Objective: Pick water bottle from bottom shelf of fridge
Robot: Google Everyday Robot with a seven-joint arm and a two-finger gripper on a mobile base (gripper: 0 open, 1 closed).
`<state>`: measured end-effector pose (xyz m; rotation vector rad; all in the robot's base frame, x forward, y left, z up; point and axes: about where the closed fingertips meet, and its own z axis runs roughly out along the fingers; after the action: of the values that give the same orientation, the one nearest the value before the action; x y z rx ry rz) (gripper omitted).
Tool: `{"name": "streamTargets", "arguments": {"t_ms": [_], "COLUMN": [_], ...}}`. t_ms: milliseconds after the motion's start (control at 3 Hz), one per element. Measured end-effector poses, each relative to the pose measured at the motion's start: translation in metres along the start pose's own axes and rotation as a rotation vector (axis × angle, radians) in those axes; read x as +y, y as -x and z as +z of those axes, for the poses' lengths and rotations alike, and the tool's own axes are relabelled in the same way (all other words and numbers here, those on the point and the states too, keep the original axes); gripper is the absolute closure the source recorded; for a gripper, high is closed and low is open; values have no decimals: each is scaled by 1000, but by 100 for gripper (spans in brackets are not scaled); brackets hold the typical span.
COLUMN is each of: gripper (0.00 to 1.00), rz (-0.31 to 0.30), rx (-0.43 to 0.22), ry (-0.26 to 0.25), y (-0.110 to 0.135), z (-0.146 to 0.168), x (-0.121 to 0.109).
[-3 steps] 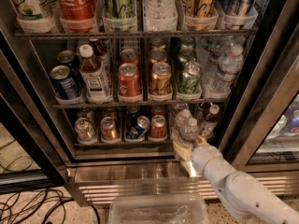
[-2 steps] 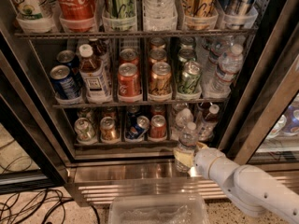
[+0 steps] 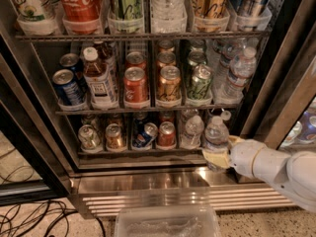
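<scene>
**Water bottle, shelf and cooler at the moment of grasp.** The water bottle [image 3: 216, 135], small, clear and ribbed with a white screw cap, was held upright in front of the right end of the bottom shelf [image 3: 123, 152], its base below the front edge. Its base did not rest on the rack. The gripper [image 3: 216, 158], reaching in from the right, clasped the bottle's lower part between pale fingers. The bottom shelf was the lowest of three dark wire racks and had a steel front edge. The fridge [image 3: 148, 180] was a steel-framed drinks cooler with a base grille.
</scene>
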<state>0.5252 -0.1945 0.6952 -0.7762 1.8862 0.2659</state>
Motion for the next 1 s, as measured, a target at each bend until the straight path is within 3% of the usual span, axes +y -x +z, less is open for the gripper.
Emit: {"name": "streamTargets", "arguments": {"t_ms": [333,1000], "gripper": [100,100], "rz": [-80,-77], "rx": [-70,-96], "ry": [120,464], "y": [31,52], "z": [-18,-44], "x": [22,100]}}
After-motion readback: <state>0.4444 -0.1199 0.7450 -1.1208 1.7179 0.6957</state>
